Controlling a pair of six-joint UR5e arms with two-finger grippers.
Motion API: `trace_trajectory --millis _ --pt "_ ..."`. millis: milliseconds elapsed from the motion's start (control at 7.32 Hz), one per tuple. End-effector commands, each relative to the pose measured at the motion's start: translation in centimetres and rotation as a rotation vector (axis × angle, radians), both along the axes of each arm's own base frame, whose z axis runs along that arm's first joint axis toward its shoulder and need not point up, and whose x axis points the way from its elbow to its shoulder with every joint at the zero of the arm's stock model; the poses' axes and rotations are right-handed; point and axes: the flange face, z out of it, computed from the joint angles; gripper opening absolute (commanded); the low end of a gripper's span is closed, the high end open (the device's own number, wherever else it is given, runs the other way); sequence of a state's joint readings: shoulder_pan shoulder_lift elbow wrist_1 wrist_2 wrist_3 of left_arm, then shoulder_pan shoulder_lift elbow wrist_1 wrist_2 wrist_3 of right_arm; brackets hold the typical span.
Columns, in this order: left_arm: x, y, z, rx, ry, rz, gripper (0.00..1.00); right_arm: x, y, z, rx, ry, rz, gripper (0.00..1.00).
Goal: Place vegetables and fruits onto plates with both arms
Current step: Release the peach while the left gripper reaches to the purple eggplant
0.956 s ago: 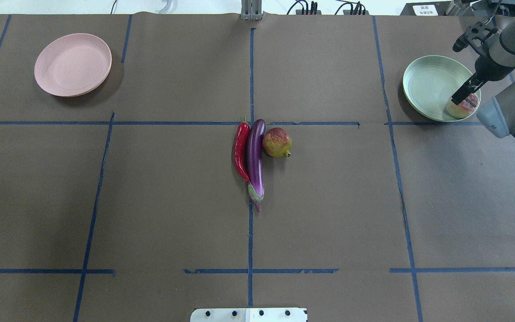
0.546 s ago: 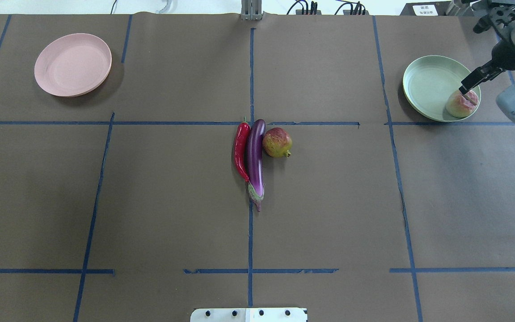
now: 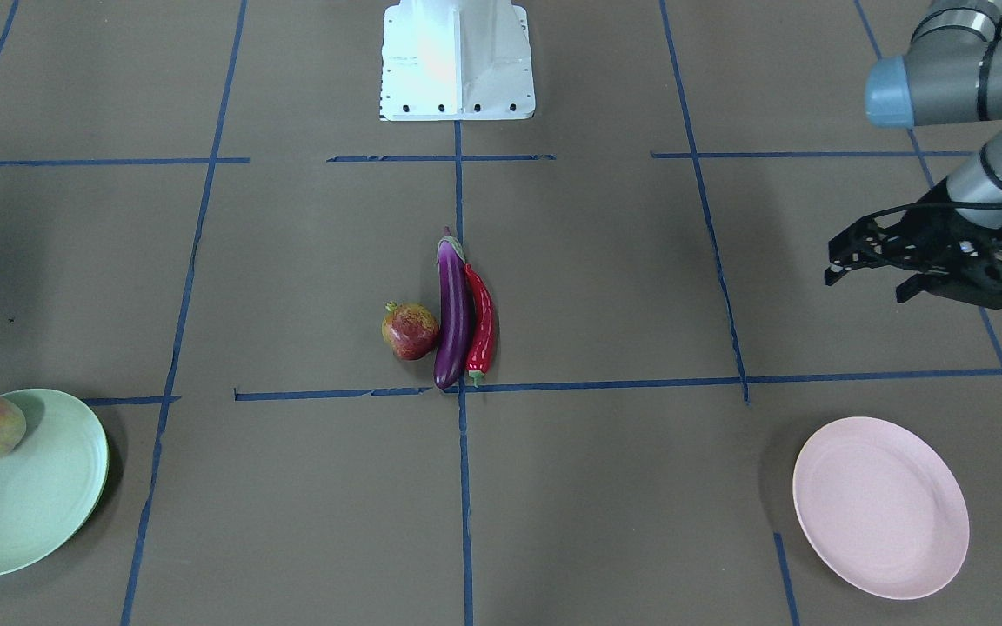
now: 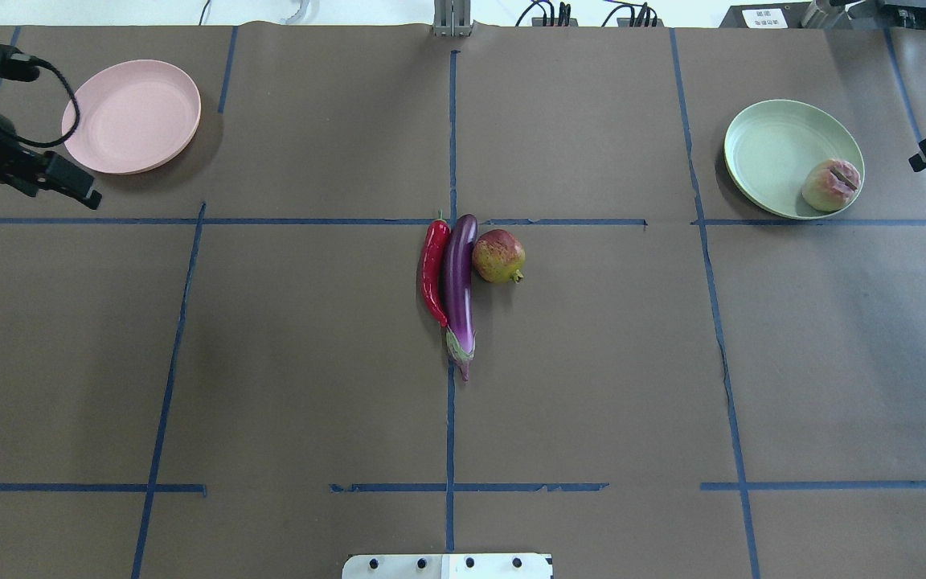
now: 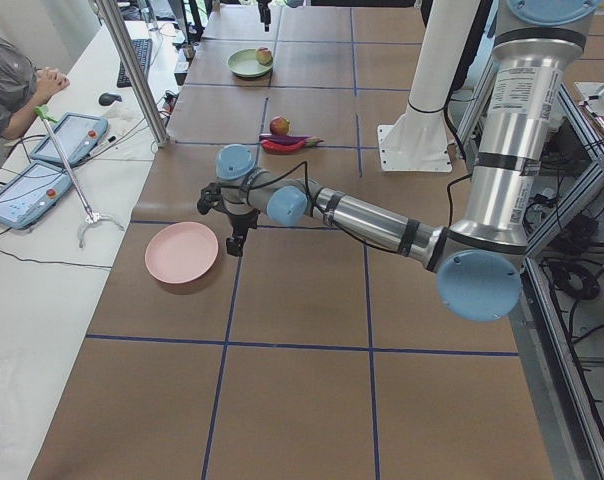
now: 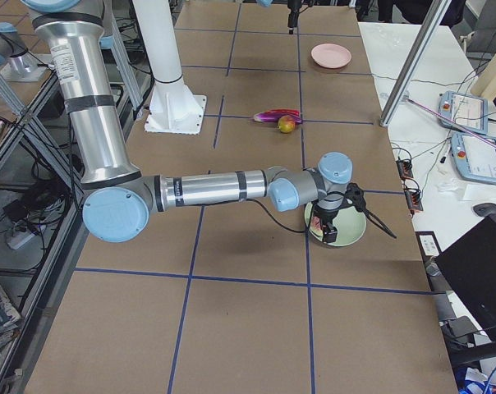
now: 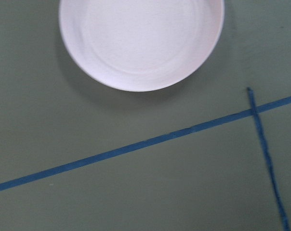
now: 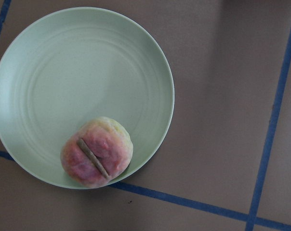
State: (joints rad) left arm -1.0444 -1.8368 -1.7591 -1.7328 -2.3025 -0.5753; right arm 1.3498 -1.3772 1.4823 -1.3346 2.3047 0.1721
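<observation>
The eggplant (image 4: 460, 281), the chili pepper (image 4: 433, 269) and the pomegranate (image 4: 498, 256) lie side by side, touching, at the table's middle. The peach (image 4: 830, 185) rests free on the near right part of the mint plate (image 4: 768, 153), and the right wrist view shows it there (image 8: 97, 151). My right gripper (image 4: 925, 158) hangs at the right edge, clear of that plate, holding nothing. Only one finger of it shows overhead. The pink plate (image 4: 132, 117) at far left holds nothing. My left gripper (image 3: 866, 283) is open and empty, hovering just beside the pink plate (image 3: 879, 509).
The white base block (image 3: 457, 61) stands at the robot's edge of the table. Blue tape lines grid the brown paper. An operator (image 5: 7, 80) sits at a side table with tablets beyond the far edge.
My right gripper has lifted off the peach and drawn back to the right, past the mint plate. The peach stays on the plate. My left gripper has come into view beside the pink plate.
</observation>
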Motion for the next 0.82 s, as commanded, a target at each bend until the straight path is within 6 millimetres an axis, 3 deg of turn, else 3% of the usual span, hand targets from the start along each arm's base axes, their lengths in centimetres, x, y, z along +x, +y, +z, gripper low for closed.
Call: trace_trajectory --millis 0,273,410,546,683 --pt "13.3 3.3 -8.8 -0.105 0.048 -0.010 1.00 0.5 1.1 0.3 -0.039 -0.009 0.045 1.00" --pt "21.7 5.2 -15.5 -0.228 0.075 -0.077 1.00 0.4 1.0 0.3 -0.036 -0.008 0.044 1.00" --pt "26.6 4.3 -20.0 -0.245 0.072 -0.152 1.00 0.5 1.1 0.3 -0.035 -0.007 0.046 1.00" --pt "33.4 5.1 -22.7 -0.218 0.021 -0.253 1.00 0.4 1.1 0.3 -0.035 -0.007 0.045 1.00" --pt "36.9 4.3 -24.6 -0.207 -0.008 -0.270 1.00 0.4 1.1 0.4 -0.035 -0.005 0.044 1.00"
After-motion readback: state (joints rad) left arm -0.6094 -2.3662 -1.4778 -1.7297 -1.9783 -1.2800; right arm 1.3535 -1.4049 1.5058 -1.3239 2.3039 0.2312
